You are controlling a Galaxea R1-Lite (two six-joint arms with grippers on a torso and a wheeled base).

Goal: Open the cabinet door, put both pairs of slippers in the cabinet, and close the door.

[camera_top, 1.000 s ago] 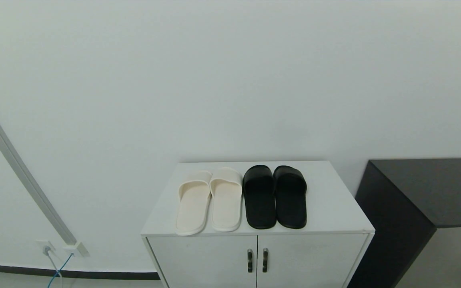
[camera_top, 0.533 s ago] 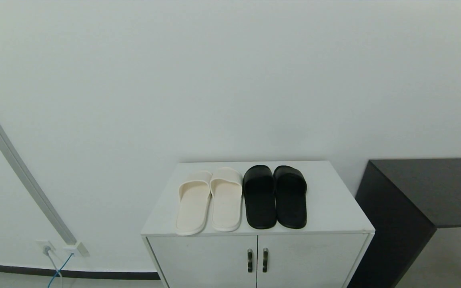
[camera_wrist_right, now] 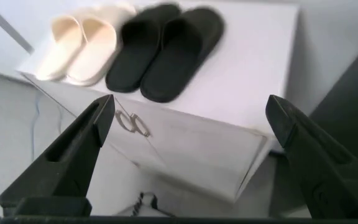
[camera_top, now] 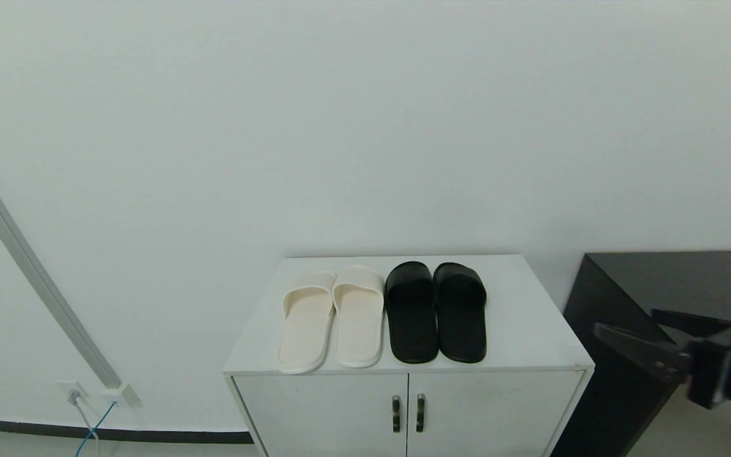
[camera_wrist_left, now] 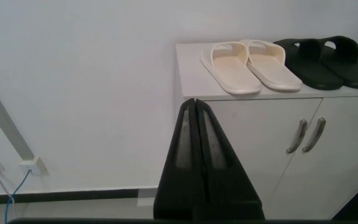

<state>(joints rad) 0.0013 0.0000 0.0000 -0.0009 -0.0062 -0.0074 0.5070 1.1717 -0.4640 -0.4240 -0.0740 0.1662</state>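
Observation:
A white cabinet (camera_top: 518,330) stands against the wall with both doors shut; two dark handles (camera_top: 408,412) meet at the middle. On its top lie a cream pair of slippers (camera_top: 334,317) and, to their right, a black pair of slippers (camera_top: 436,312), toes toward the wall. My right gripper (camera_top: 625,320) hangs open to the right of the cabinet, level with its top and apart from it. In the right wrist view this gripper (camera_wrist_right: 190,102) is spread wide beside the white cabinet. My left gripper (camera_wrist_left: 196,106) is shut on nothing, low and left of the cabinet (camera_wrist_left: 241,124).
A dark cabinet (camera_top: 676,279) stands close on the right of the white one, under my right arm. On the left wall a grey conduit (camera_top: 23,260) runs down to sockets (camera_top: 77,392) with cables. Open floor lies left of the cabinet.
My right gripper has come into the head view from the right edge, open, over the dark cabinet. Slippers and cabinet doors are unchanged.

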